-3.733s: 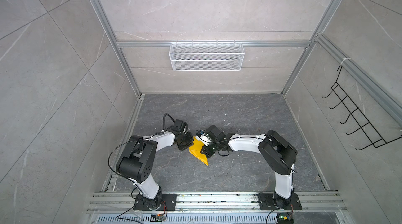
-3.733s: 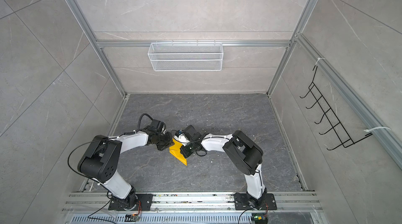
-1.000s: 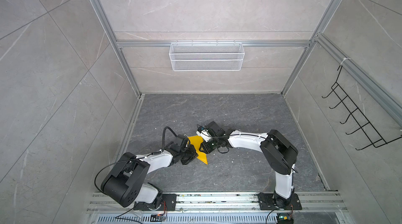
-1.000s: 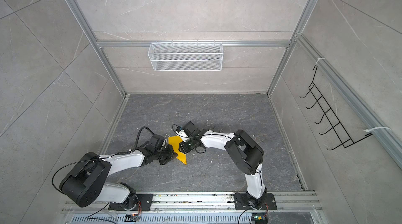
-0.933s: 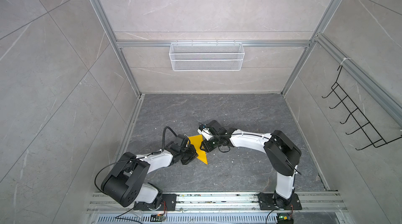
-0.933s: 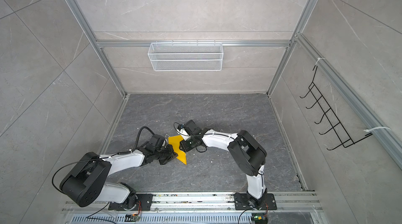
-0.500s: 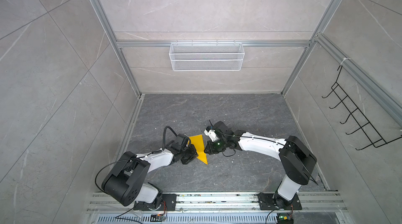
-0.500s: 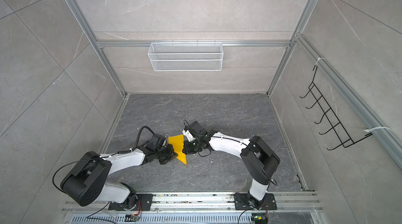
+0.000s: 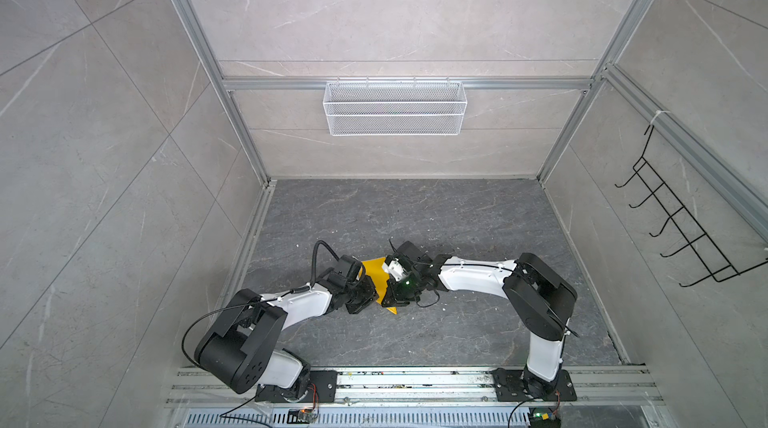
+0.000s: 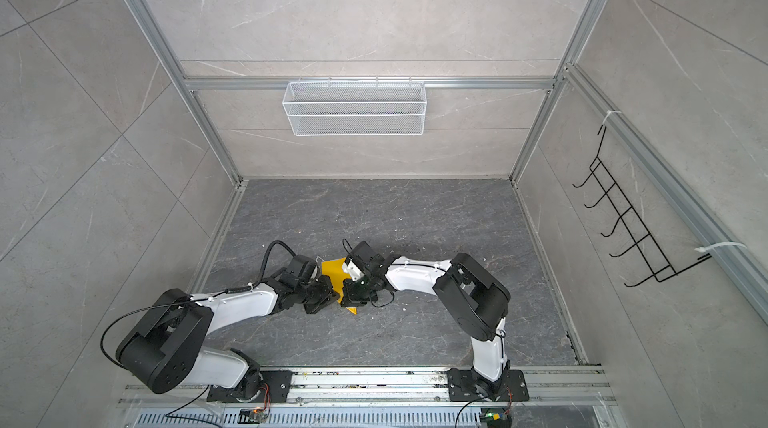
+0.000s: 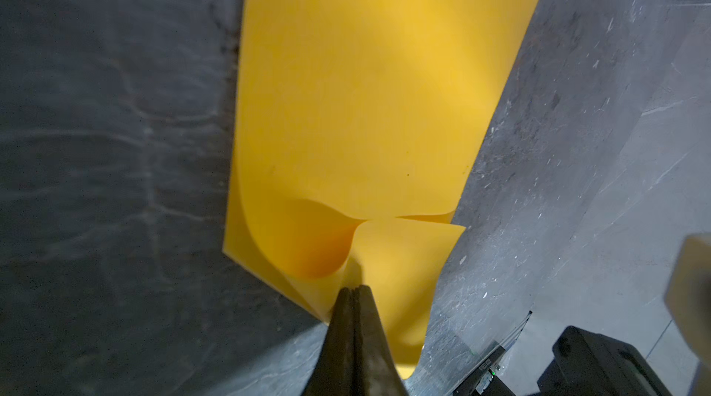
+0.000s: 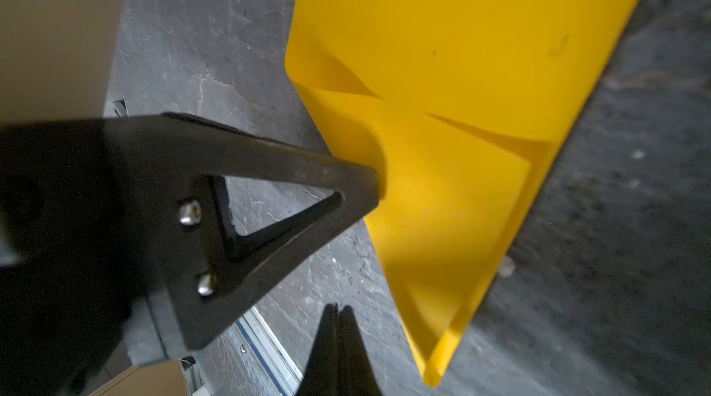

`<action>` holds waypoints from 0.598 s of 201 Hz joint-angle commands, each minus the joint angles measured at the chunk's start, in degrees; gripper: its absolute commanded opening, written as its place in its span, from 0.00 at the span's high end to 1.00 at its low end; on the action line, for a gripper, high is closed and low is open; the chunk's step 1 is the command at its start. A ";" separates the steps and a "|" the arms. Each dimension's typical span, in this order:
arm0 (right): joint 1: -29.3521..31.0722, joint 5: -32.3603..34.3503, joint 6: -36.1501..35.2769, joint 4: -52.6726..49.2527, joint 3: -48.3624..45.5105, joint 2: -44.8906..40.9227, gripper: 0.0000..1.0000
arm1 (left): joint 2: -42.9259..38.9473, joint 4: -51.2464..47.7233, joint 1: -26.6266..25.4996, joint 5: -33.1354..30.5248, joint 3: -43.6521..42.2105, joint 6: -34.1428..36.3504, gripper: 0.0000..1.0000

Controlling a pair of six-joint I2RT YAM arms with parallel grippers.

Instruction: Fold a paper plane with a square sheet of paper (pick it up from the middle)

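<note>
The square sheet of paper (image 9: 373, 274) (image 10: 331, 268) is bright yellow and lies on the dark floor, folded into a tapering, pointed paper plane shape with two flaps meeting at a centre line (image 11: 365, 105) (image 12: 461, 47). My left gripper (image 9: 374, 298) (image 10: 330, 300) (image 11: 353, 290) is shut, and its tip rests on the paper where the flaps meet. One of its fingers (image 12: 346, 182) touches a curled flap in the right wrist view. My right gripper (image 9: 390, 302) (image 10: 350, 302) (image 12: 338, 307) is shut with nothing in it. It hangs over bare floor just beside the paper's pointed end.
A white wire basket (image 9: 395, 107) hangs on the back wall and a black hook rack (image 9: 685, 234) on the right wall. An aluminium rail (image 9: 415, 380) carrying both arm bases runs along the front. Small white crumbs dot the floor.
My right gripper has closed and slid along the paper toward its pointed front end, while that arm's elbow swung out to the right and then back in. The left gripper has stayed shut on the paper.
</note>
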 commanded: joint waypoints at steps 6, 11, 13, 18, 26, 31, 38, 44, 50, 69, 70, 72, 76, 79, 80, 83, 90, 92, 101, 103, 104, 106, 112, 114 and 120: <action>0.28 0.29 -0.15 -0.96 2.80 2.03 1.00 | 2.05 -8.91 0.00 -3.65 -0.86 0.39 0.99; 0.31 0.60 -0.45 -1.44 3.28 2.36 1.00 | 2.07 -8.99 -0.06 -3.59 -0.83 0.48 0.99; 0.29 0.69 -0.57 -1.63 3.39 2.55 1.00 | 2.07 -8.95 -0.06 -3.59 -0.78 0.52 0.99; 0.33 1.04 -1.00 -2.19 3.96 2.89 1.00 | 2.07 -9.00 -0.05 -3.63 -0.81 0.48 0.99; 0.25 1.56 -1.58 -2.95 4.69 3.50 1.00 | 2.07 -9.12 -0.05 -3.73 -0.77 0.48 0.99; 0.23 1.73 -1.94 -3.46 5.01 3.84 1.00 | 2.07 -9.20 -0.05 -3.70 -0.66 0.48 0.99; 0.17 2.04 -2.27 -3.74 5.34 4.11 1.00 | 2.13 -9.35 -0.05 -3.72 -0.57 0.62 0.99; 0.19 2.34 -2.51 -4.16 5.60 4.33 1.00 | 2.15 -9.34 -0.04 -3.70 -0.62 0.58 0.99; 0.18 2.39 -2.72 -4.52 5.88 4.57 1.00 | 2.15 -9.43 -0.07 -3.74 -0.55 0.57 0.99; 0.18 2.32 -3.20 -5.24 6.19 5.13 1.00 | 2.15 -9.69 0.00 -3.88 -0.44 0.59 0.99; 0.17 2.31 -3.28 -5.24 6.23 5.18 1.00 | 2.16 -9.70 0.01 -3.85 -0.46 0.58 0.99; 0.21 2.31 -3.32 -5.24 6.13 5.21 1.00 | 2.16 -9.70 -0.05 -3.88 -0.47 0.57 0.99; 0.17 2.21 -3.34 -5.29 6.10 5.31 1.00 | 2.17 -9.77 -0.06 -3.91 -0.33 0.47 0.99; 0.17 2.15 -3.35 -5.37 6.17 5.42 1.00 | 2.24 -9.79 -0.07 -3.92 -0.36 0.52 0.99; 0.21 2.18 -3.35 -5.39 6.13 5.41 1.00 | 2.24 -9.79 -0.07 -3.92 -0.37 0.50 0.99; 0.23 2.27 -3.40 -5.55 6.13 5.40 1.00 | 2.25 -9.85 -0.07 -3.98 -0.38 0.53 0.99; 0.20 2.37 -3.55 -5.72 6.01 5.49 1.00 | 2.33 -10.03 -0.06 -3.98 -0.22 0.52 0.99; 0.17 2.45 -3.63 -5.80 5.94 5.49 1.00 | 2.31 -10.05 -0.02 -4.00 -0.28 0.58 0.99; 0.19 2.81 -3.87 -6.11 5.84 5.56 1.00 | 2.54 -10.46 -0.04 -3.99 -0.03 0.65 0.99; 0.17 2.85 -3.88 -6.23 5.85 5.57 1.00 | 2.59 -10.55 -0.06 -4.00 -0.03 0.70 0.99; 0.17 2.88 -3.89 -6.31 5.75 5.58 1.00 | 2.55 -10.61 -0.06 -4.05 0.06 0.72 0.99; 0.19 2.85 -3.95 -6.41 5.81 5.62 1.00 | 2.59 -10.76 -0.06 -4.06 0.06 0.74 0.99; 0.17 2.87 -4.00 -6.65 5.80 5.73 1.00 | 2.68 -10.88 -0.06 -4.09 0.15 0.84 0.99; 0.17 2.84 -4.06 -6.75 5.84 5.75 1.00 | 2.69 -10.85 -0.04 -4.05 0.15 0.83 0.99; 0.19 2.87 -4.17 -6.91 5.80 5.82 1.00 | 2.67 -10.84 -0.03 -4.08 0.15 0.82 0.99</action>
